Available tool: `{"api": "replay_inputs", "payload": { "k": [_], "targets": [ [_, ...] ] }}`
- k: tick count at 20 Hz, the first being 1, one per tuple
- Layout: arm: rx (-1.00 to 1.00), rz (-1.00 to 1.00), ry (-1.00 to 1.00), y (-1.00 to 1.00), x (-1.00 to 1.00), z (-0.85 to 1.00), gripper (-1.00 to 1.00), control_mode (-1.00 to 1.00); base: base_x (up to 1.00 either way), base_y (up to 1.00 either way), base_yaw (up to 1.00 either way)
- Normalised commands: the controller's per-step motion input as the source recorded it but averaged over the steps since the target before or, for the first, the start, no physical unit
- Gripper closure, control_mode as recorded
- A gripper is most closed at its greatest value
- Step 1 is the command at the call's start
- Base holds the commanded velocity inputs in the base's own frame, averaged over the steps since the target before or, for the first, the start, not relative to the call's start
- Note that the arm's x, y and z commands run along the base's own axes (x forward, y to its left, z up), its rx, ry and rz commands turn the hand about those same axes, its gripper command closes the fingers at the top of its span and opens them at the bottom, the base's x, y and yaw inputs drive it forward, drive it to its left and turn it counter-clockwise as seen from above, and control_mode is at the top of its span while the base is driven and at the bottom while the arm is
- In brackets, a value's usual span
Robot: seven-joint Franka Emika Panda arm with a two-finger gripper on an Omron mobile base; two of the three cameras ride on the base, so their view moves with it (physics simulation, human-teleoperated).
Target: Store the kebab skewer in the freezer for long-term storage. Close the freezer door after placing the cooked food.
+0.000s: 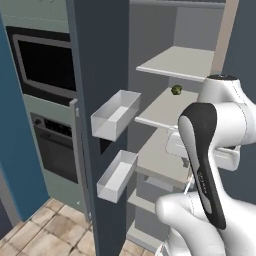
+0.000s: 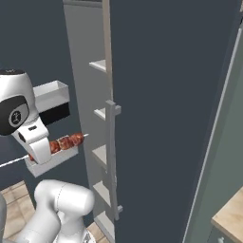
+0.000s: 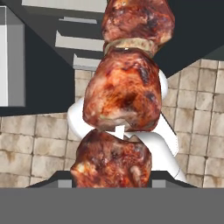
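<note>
Hand view shows the kebab skewer (image 3: pixel 127 94) running up the frame directly ahead of the gripper, three reddish-brown meat chunks stacked along it, the lowest chunk seated between the finger tips; the jaws are judged clamped on the skewer at that chunk. Right base view confirms this: the kebab skewer (image 2: pixel 66 142) is carried level in the air at the gripper (image 2: pixel 40 151), its pale stick projecting to the left, meat end pointing right toward the freezer (image 2: pixel 90 95). Judgement on handling: the item is light; the stick is thin, stiff and liable to snap or pivot; the meat is soft, possibly greasy, and may slide along the stick. Hold on a chunk near the middle appears sound; a bare-stick grip would be less secure. Left base view shows the freezer door (image 1: pixel 95 100) standing open to the left, two white bins (image 1: pixel 116 114) on its inner face. Pale grey shelves (image 1: pixel 175 62) are flat and open at the front; a small round green item (image 1: pixel 176 89) sits on the second shelf. Tiled floor (image 1: pixel 45 230) lies below; a built-in oven (image 1: pixel 55 145) stands further left.
</note>
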Motion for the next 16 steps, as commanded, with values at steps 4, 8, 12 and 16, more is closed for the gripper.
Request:
{"api": "replay_inputs", "payload": {
  "k": [4,8,12,16],
  "targets": [
    [0.0,0.0,0.0,0.0,0.0,0.0,1.0,1.0,0.39,-0.1,0.0],
    [0.0,0.0,0.0,0.0,0.0,0.0,1.0,1.0,0.13,-0.08,-0.07],
    [0.0,0.0,0.0,0.0,0.0,0.0,1.0,1.0,0.0,-0.01,-0.18],
    [0.0,0.0,0.0,0.0,0.0,0.0,1.0,1.0,0.0,-0.01,-0.19]
  ]
}}
